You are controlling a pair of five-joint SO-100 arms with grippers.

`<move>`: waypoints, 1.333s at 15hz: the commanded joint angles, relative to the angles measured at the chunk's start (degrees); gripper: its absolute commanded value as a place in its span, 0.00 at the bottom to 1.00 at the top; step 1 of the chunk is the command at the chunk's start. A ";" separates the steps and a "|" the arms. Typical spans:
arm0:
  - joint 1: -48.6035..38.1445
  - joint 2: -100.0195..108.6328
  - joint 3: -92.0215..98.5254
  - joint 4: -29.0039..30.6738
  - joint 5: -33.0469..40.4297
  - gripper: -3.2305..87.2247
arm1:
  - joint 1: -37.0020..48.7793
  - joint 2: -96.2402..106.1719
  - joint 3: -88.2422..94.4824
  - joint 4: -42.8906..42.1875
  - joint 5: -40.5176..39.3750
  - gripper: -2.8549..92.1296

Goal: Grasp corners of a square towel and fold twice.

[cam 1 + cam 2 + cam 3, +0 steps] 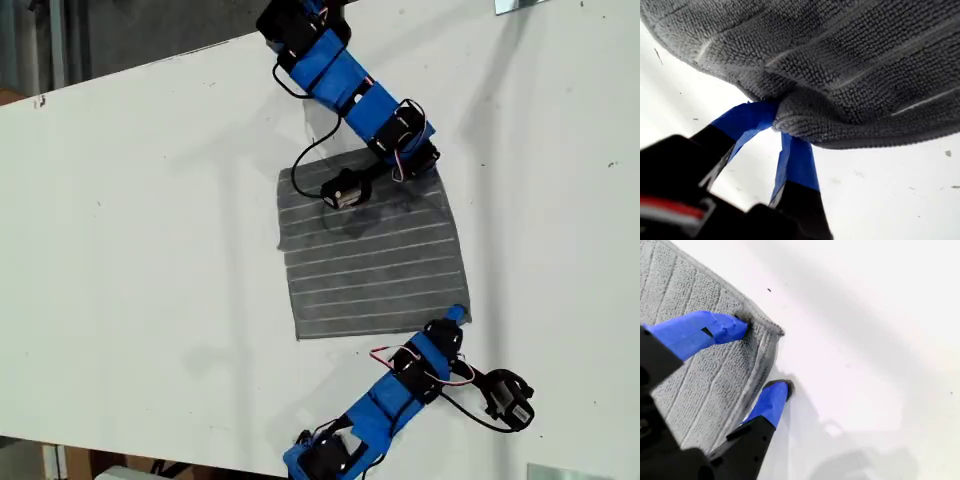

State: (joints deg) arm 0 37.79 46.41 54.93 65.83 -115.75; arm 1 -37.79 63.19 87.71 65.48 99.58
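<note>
**What the views leave out**

In the exterior view an arm (pixel 370 105) covers the towel's (pixel 370 255) far corner — grip unseen there. Both arm bases run off the frame's edges. My first gripper's (pixel 777 120) tips sink into the cloth (their ends hidden), and the towel overruns both wrist views.

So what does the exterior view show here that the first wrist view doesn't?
Only the exterior view shows the whole towel spread on the white table, with both blue arms reaching it at corners on the exterior view's right. Only the first wrist view shows the grip up close: my first gripper is shut on a bunched, lifted fold of cloth. Both show the grey striped towel and the white table.
</note>
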 commanded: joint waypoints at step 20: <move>-4.22 20.39 -3.25 -5.10 29.79 0.03 | -1.49 14.06 -21.53 16.35 -5.36 0.03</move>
State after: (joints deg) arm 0 35.07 59.59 52.29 59.41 -87.01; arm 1 -39.90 70.22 69.52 82.62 96.15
